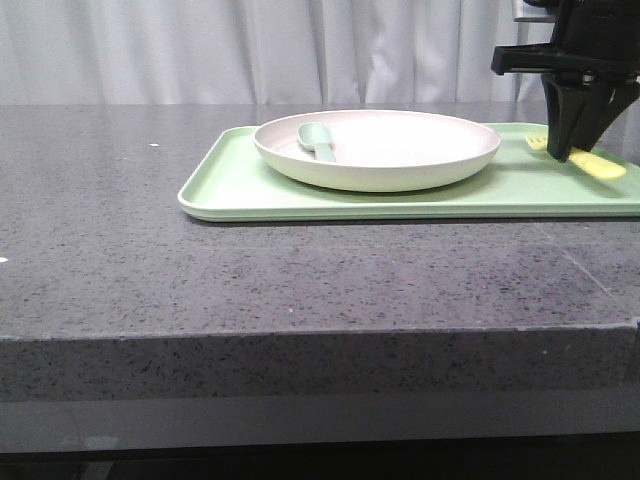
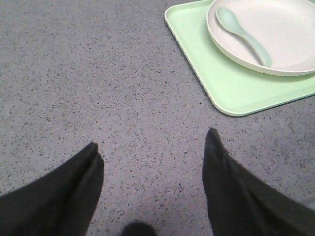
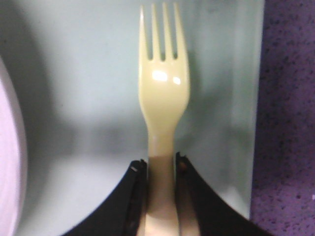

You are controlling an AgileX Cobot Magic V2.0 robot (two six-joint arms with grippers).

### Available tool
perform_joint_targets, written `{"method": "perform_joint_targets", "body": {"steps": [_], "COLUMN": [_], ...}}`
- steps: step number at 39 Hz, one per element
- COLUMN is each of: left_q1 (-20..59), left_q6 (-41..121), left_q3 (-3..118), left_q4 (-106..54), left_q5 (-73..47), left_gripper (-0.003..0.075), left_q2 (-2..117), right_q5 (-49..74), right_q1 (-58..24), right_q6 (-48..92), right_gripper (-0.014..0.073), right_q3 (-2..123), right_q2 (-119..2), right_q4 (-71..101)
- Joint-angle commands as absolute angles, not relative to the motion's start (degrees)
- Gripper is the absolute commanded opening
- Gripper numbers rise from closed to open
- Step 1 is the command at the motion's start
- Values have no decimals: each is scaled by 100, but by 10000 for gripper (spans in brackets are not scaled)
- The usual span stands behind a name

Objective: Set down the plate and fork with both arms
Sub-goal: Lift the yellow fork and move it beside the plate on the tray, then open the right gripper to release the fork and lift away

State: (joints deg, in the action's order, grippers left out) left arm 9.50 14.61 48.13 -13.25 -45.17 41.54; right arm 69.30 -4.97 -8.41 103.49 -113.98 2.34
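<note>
The off-white plate (image 1: 400,155) stands on the light-green tray (image 1: 230,185), with a pale grey-green spoon (image 1: 318,140) lying in it. The yellow fork (image 1: 600,164) lies low over the tray's right end, to the right of the plate. My right gripper (image 1: 561,154) points down onto it. In the right wrist view the fingers (image 3: 135,182) are shut on both sides of the fork's (image 3: 162,93) handle, tines pointing away, at my right gripper (image 3: 161,162). My left gripper (image 2: 153,142) is open and empty over bare counter, apart from the tray (image 2: 231,88) and plate (image 2: 280,34). It is outside the front view.
The grey speckled counter (image 1: 200,270) runs to a front edge near the camera. A white curtain (image 1: 250,50) hangs behind. The tray's right rim (image 3: 246,98) lies close to the fork, with counter beyond it. The plate's rim (image 3: 7,162) shows beside the fork.
</note>
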Motion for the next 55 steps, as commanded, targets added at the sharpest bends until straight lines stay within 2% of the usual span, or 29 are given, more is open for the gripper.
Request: {"method": "perform_joint_targets", "body": {"steps": [1, 13, 23, 26, 34, 44, 55], "left_q1": [947, 947, 947, 947, 947, 947, 947], "left_q6": [1454, 1454, 1454, 1454, 1454, 1454, 1454], "left_q3": [4974, 4974, 4974, 4974, 4974, 4974, 4974], "left_q4": [-1444, -1444, -1444, -1444, -1444, -1444, -1444], "left_q5": [-4088, -4098, -4098, -4098, -4098, -4098, -4098], "left_gripper": [430, 430, 430, 430, 430, 430, 430], "left_q2": [4138, 4138, 4138, 4138, 4138, 4138, 4138], "right_q5": [6826, 7042, 7041, 7041, 7118, 7249, 6318], "right_q1": [-478, -478, -478, -478, -478, -546, -714], "right_q6": [-766, -765, -765, -765, -760, -536, -407], "right_gripper": [122, 138, 354, 386, 387, 383, 383], "right_q3": [10480, 10480, 10485, 10492, 10492, 10376, 8973], "right_q2": [-11106, -11291, -11290, -11251, -10877, -9800, -7978], "right_q4": [229, 229, 229, 229, 229, 233, 233]}}
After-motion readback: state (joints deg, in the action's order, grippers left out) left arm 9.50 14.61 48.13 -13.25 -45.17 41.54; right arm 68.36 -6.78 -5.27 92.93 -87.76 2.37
